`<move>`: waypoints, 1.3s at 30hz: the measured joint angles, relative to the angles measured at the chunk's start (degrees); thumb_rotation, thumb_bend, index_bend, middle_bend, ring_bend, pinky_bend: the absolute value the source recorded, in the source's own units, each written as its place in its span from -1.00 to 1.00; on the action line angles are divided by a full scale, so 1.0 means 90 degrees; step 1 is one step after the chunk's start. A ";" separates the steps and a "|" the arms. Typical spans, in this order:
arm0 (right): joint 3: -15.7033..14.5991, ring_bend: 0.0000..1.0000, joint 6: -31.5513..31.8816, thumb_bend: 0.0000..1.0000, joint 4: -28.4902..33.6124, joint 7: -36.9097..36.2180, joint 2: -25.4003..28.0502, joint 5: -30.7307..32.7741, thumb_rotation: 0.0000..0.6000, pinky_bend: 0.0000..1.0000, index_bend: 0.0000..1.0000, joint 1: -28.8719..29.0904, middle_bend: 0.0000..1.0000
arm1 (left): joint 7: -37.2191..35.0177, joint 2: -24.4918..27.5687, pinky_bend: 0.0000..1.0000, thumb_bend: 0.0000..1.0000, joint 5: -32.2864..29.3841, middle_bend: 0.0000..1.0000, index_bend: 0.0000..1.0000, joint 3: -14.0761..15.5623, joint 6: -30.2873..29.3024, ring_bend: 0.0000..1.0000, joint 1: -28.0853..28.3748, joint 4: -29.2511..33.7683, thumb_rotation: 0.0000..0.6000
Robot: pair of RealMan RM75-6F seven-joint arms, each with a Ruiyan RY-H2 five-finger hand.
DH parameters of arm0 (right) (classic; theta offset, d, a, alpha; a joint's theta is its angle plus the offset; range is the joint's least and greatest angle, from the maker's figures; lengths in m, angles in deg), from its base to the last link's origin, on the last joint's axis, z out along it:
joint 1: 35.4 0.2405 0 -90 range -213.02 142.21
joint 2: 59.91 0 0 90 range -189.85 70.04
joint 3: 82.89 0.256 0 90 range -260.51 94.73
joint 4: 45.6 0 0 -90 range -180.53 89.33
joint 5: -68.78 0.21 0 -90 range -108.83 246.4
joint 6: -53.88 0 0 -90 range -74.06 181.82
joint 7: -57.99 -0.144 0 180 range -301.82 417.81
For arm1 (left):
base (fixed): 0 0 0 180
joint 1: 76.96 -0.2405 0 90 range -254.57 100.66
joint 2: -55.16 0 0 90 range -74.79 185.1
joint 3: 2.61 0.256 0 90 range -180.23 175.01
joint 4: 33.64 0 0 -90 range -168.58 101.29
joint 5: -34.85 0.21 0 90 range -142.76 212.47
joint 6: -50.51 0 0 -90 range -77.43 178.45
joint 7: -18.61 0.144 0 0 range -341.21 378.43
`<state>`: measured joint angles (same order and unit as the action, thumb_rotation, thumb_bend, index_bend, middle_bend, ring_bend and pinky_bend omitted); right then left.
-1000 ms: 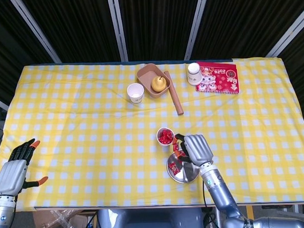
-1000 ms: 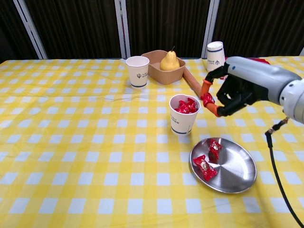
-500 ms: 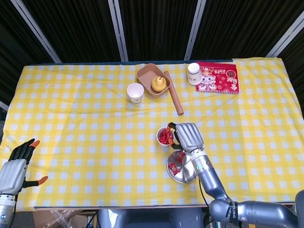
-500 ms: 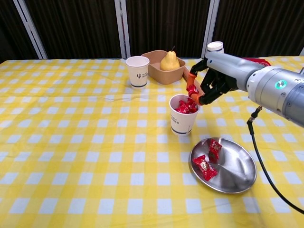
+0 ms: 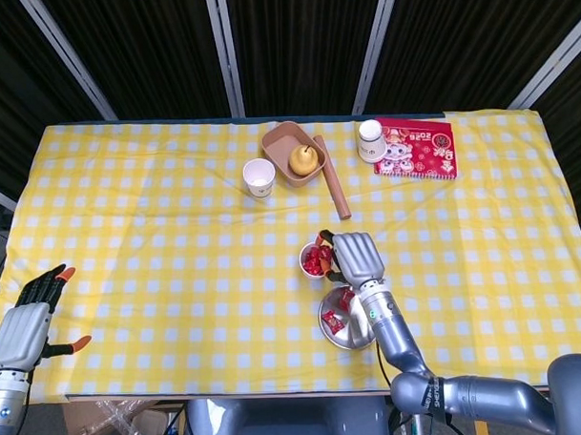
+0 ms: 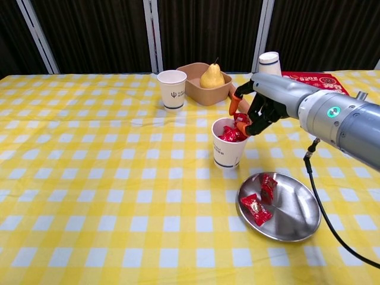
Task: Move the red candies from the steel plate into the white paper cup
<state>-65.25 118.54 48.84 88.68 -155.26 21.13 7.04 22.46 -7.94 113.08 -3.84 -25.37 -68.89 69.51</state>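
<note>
A white paper cup (image 6: 227, 151) holding several red candies (image 6: 227, 134) stands mid-table, also seen from above as the cup (image 5: 313, 262). My right hand (image 6: 256, 105) hovers at the cup's right rim and pinches a red candy (image 6: 240, 117) just over the opening. The steel plate (image 6: 298, 211) lies in front and to the right of the cup with two red candies (image 6: 256, 209) on it. In the head view the right hand (image 5: 355, 257) hides the cup's right side, and the plate (image 5: 356, 332) lies below it. My left hand (image 5: 25, 323) rests open at the front left edge.
A second white paper cup (image 6: 172, 89) stands at the back, beside a brown tray (image 6: 195, 88) holding a pear (image 6: 212, 76). A wooden stick (image 5: 332, 179), an upside-down white paper cup and a red booklet (image 5: 417, 137) lie along the far side.
My right hand carried a red candy from beside the plate forward and left to the cup's rim. Two candies stay on the plate. The left hand has not moved.
</note>
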 measured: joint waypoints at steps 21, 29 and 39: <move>-0.0466 0.69 0.0904 0.02 0.1288 -0.0184 0.0835 -0.0942 1.00 0.77 -0.33 -0.0611 0.59 | -0.0053 -0.0035 -1.00 -1.00 0.0201 -1.00 -1.00 0.0017 -0.0180 -1.00 -0.0046 -0.0057 1.00; -0.1136 -0.52 0.1650 -0.08 0.1453 -0.0964 0.1750 -0.2419 1.00 -0.39 -0.84 -0.1465 -0.41 | 0.0003 -0.0091 -1.00 -1.00 0.0446 -1.00 -1.00 0.0043 -0.0398 -1.00 -0.0098 -0.0171 1.00; -0.2307 -1.00 0.2394 -0.31 0.1022 -0.1671 0.3216 -0.3487 1.00 -1.00 -1.00 -0.2740 -1.00 | 0.0478 -0.0171 -1.00 -1.00 0.0732 -1.00 -1.00 0.0075 -0.0789 -1.00 -0.0219 -0.0534 1.00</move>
<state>-86.01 140.09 58.04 73.64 -126.32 -10.25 -17.62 26.76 -9.49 119.67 -3.16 -32.47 -70.87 64.70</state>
